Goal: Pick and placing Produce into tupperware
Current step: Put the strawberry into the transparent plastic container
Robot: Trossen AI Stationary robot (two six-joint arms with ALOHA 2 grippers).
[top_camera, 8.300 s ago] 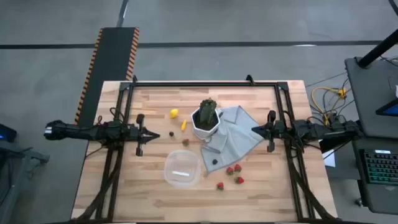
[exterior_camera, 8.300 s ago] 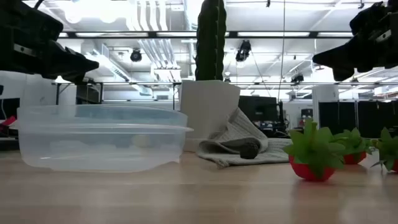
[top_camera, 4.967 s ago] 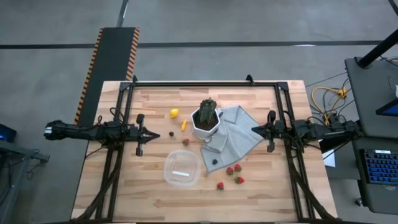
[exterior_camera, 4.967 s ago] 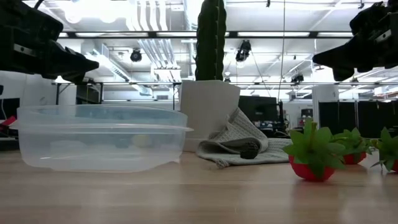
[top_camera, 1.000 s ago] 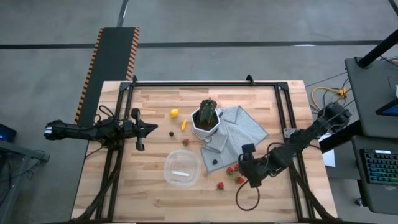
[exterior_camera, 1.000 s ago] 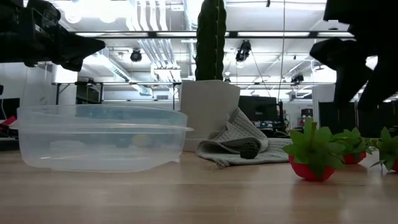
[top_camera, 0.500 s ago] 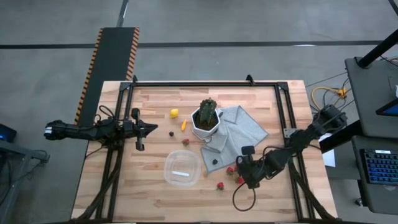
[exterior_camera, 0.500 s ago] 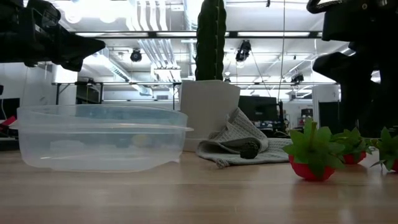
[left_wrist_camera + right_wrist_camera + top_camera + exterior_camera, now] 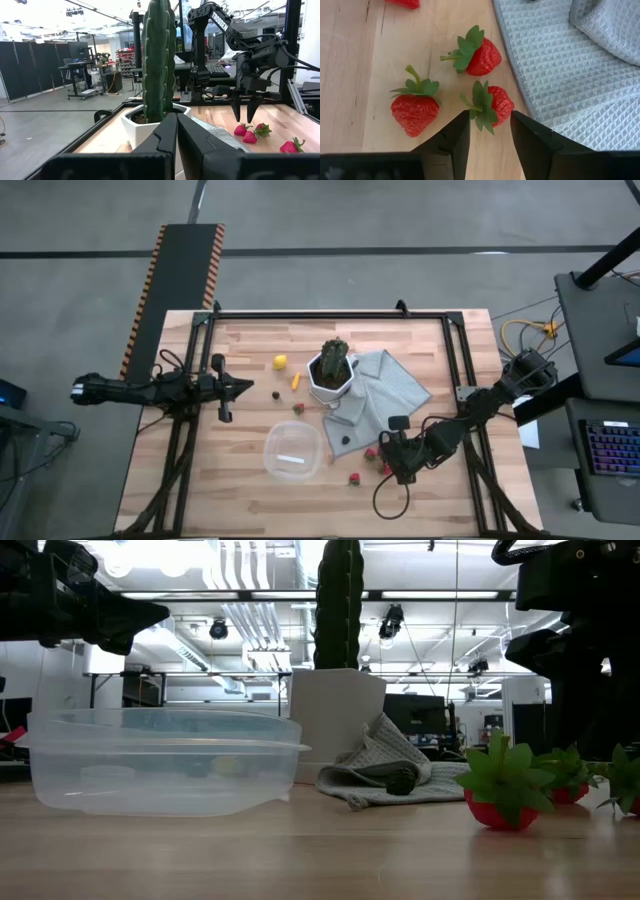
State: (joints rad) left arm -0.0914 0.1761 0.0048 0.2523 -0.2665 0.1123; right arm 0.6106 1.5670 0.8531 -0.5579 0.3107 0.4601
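The strawberry [image 9: 493, 106] lies on the wood just beside the grey cloth [image 9: 580, 75], long axis slanting, leafy stem toward the right gripper [image 9: 490, 131], red tip away; the fingers stand spread just above it, leaves between them, apparently not touching. Two more strawberries [image 9: 415, 109] flank it, another [image 9: 353, 478] sits near the tupperware [image 9: 292, 451], which holds only what looks like a white label. Left gripper [image 9: 250, 387] pressed together, hovering by the table's left side, cactus [image 9: 158, 60] ahead.
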